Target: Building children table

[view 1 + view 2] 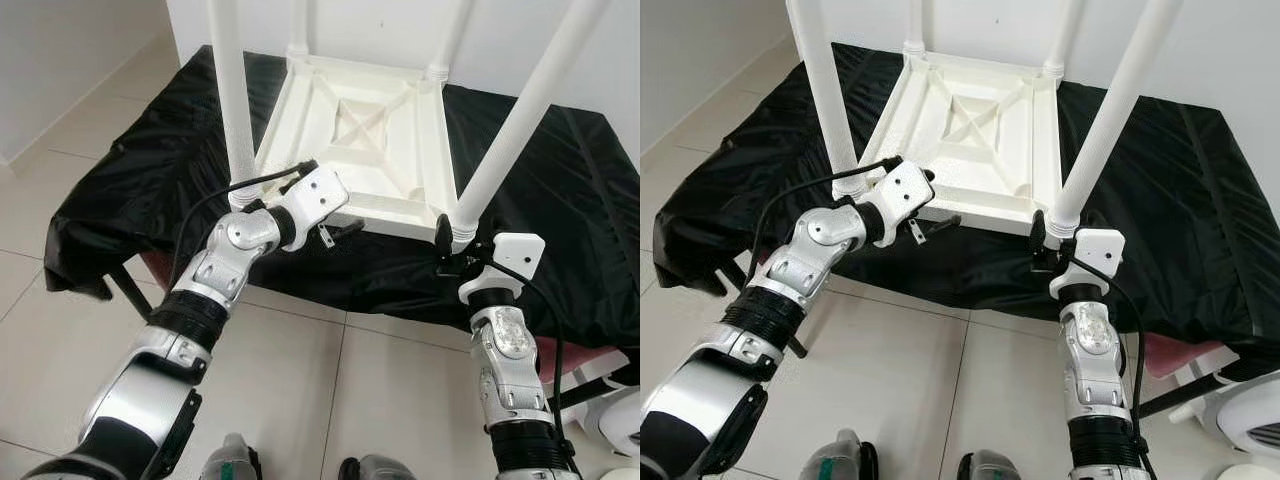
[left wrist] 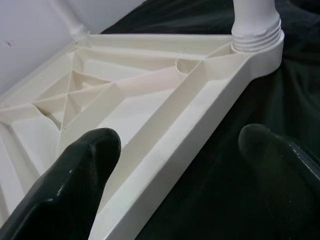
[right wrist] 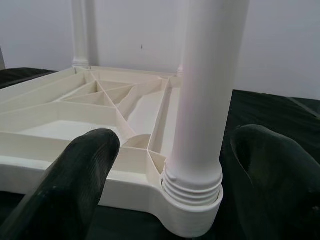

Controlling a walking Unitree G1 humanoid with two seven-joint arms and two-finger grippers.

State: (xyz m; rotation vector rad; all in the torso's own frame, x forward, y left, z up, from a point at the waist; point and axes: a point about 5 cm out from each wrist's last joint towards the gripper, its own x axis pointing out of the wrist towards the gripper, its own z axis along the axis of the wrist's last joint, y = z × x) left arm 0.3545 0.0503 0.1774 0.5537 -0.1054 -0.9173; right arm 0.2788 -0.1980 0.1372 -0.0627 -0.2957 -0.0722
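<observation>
A white plastic children's table point(image 1: 360, 140) is seen lying upside down on a surface draped with black cloth point(image 1: 150, 170), its ribbed underside facing up and its four legs standing upward from the corner sockets. The near left leg point(image 1: 232, 90) and the near right leg point(image 1: 520, 120) are both seated in their threaded sockets at the near corners.

The left gripper point(image 1: 338, 232) is held at the near edge of the upturned table, just beside the near left corner; its fingers point(image 2: 75, 185) are spread apart, one over the table's rim and one over the cloth, with nothing clamped. The right gripper point(image 3: 175, 175) is placed at the base of the near right leg – its fingers point(image 3: 70, 185) stand apart on either side of the leg, and contact with it cannot be told. Below the draped edge, pale floor tiles point(image 1: 330, 390) are visible.
</observation>
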